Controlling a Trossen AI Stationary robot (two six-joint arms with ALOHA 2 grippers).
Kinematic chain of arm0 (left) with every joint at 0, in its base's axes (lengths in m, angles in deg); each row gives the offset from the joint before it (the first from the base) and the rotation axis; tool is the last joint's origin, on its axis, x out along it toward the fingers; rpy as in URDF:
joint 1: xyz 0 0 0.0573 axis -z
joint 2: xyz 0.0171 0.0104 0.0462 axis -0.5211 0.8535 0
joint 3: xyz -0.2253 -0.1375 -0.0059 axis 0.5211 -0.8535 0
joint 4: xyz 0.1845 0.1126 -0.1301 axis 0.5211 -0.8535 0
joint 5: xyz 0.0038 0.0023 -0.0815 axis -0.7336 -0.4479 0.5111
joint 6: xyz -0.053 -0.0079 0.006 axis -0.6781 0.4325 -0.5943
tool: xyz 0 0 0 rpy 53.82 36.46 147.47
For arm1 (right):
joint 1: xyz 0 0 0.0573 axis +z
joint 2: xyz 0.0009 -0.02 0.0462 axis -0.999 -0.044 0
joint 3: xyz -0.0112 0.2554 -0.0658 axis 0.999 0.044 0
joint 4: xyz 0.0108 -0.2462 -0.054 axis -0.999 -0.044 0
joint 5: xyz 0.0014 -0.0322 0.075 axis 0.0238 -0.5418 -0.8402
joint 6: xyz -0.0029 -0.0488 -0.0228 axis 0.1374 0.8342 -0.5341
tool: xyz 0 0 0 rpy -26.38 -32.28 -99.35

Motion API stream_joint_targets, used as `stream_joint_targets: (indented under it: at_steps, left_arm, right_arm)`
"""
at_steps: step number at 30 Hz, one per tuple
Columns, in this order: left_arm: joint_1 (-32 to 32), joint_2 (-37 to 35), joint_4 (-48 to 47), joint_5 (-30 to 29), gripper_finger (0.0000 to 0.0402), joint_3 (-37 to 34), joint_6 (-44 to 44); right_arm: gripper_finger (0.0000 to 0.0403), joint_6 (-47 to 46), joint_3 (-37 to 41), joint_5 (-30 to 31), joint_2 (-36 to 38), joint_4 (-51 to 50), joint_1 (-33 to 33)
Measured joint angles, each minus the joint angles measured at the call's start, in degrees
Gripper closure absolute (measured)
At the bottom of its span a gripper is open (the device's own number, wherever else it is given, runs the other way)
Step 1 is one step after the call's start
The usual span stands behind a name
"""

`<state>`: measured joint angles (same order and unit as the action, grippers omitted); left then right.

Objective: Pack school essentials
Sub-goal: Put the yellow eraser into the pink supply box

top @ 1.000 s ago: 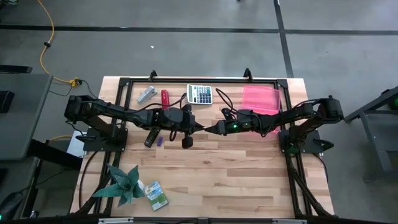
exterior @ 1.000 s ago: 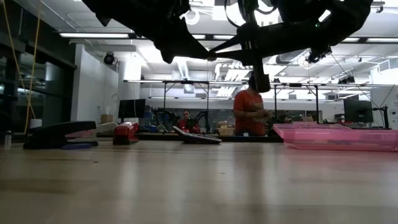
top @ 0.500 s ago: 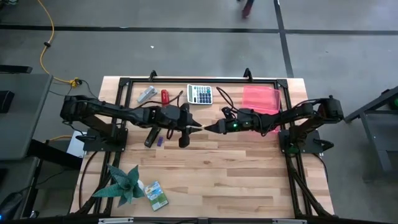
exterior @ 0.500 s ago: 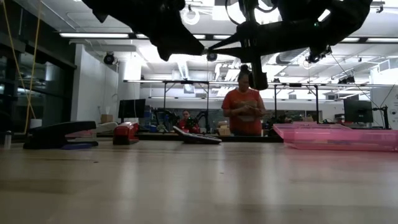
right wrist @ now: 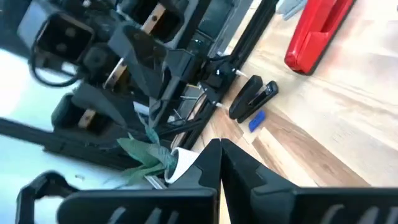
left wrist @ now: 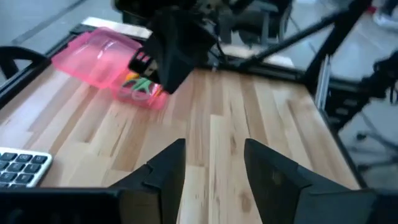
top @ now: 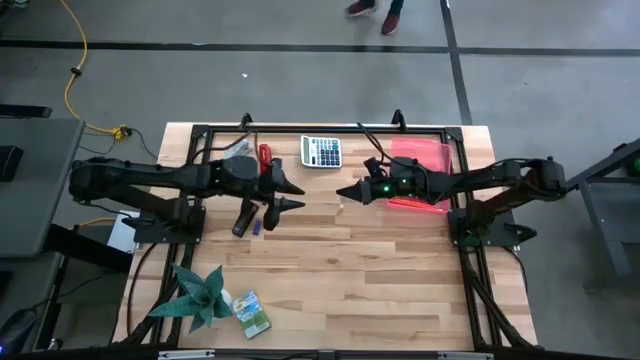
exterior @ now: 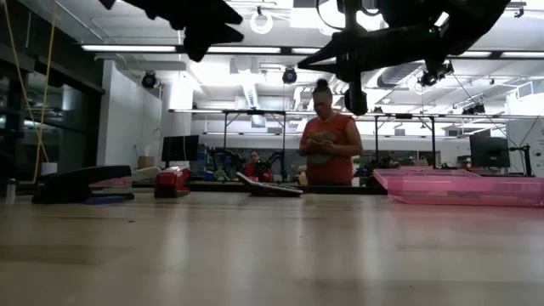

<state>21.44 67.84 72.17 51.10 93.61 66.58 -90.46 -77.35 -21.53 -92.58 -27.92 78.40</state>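
Change since a second ago: both arms have drawn apart from mid-surface. The left gripper (top: 291, 196), then closed, now shows its fingers (left wrist: 166, 163) spread with nothing between them, above the left-centre boards. The right gripper (top: 343, 192) has withdrawn toward the translucent pink plastic tray (top: 432, 152); its fingers (right wrist: 211, 163) are pressed together, and whether they pinch anything cannot be told.

Count:
- one pink tray, back right, holding green-handled scissors (left wrist: 142, 86) and coloured sticks;
- one grey-white calculator (top: 321, 151), back centre;
- one long red stapler (top: 265, 156);
- one black stapler (top: 243, 216);
- one small blue eraser (top: 256, 227);
- one green-yellow crayon box (top: 251, 312), front left beside one green paper plant (top: 198, 292).

The light wooden surface (top: 400, 280) lies bare across centre and front right.
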Motion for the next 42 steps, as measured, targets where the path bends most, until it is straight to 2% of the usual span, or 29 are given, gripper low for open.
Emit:
stream_joint_targets:
  at_steps: [5, 10, 17, 19, 22, 25, 28, 32, 35, 36, 42]
  left_arm:
    - [0.78, -3.57, 5.45, -4.66, 0.0256, -7.12, -4.35]
    - [0.82, -3.65, 5.96, -5.40, 0.0256, -8.43, -6.87]
    - [0.46, -3.86, 15.60, -5.49, 0.0256, -8.39, -6.82]
    - [0.23, -3.96, 17.89, -5.51, 0.0256, -8.28, -6.84]
    - [0.23, -3.94, 18.55, -5.56, 0.0257, -8.28, -6.84]
    - [0.28, -4.42, 18.65, -5.49, 0.0257, -8.30, -6.84]
    - [0.28, -4.53, 18.98, -5.51, 0.0263, -8.32, -6.82]
    - [0.36, -4.59, 19.88, -5.98, 0.0310, -8.32, -5.04]
    - [0.43, -4.59, 20.20, -7.90, 0.0380, -8.32, -3.13]
    - [0.43, -4.59, 20.42, -8.71, 0.0390, -8.32, -2.94]
    - [0.41, -4.59, 21.15, -10.54, 0.0400, -8.32, -2.82]
  right_arm:
    - [0.0402, 5.13, 0.00, -1.69, 2.07, -1.69, -0.31]
    - [0.0403, 9.85, -1.84, -0.28, 2.34, -14.09, -0.44]
    - [0.0395, 33.07, -15.73, 9.66, -2.87, -41.10, -0.95]
    - [0.0380, 39.79, -18.70, 9.05, -5.37, -44.69, -2.19]
    - [0.0340, 48.86, -21.57, 4.63, -9.47, -48.48, -4.37]
    - [0.0290, 56.96, -23.51, 1.69, -13.60, -49.79, -6.33]
    - [0.0245, 63.52, -24.35, 1.38, -17.67, -49.66, -7.65]
    - [0.0209, 70.74, -24.31, 1.45, -21.93, -49.59, -8.39]
    - [0.0203, 73.27, -24.30, 2.01, -24.51, -48.56, -8.82]
    - [0.0204, 73.70, -24.27, 1.96, -25.13, -48.39, -9.13]
    - [0.0239, 73.11, -24.27, 2.23, -28.72, -45.18, -11.20]
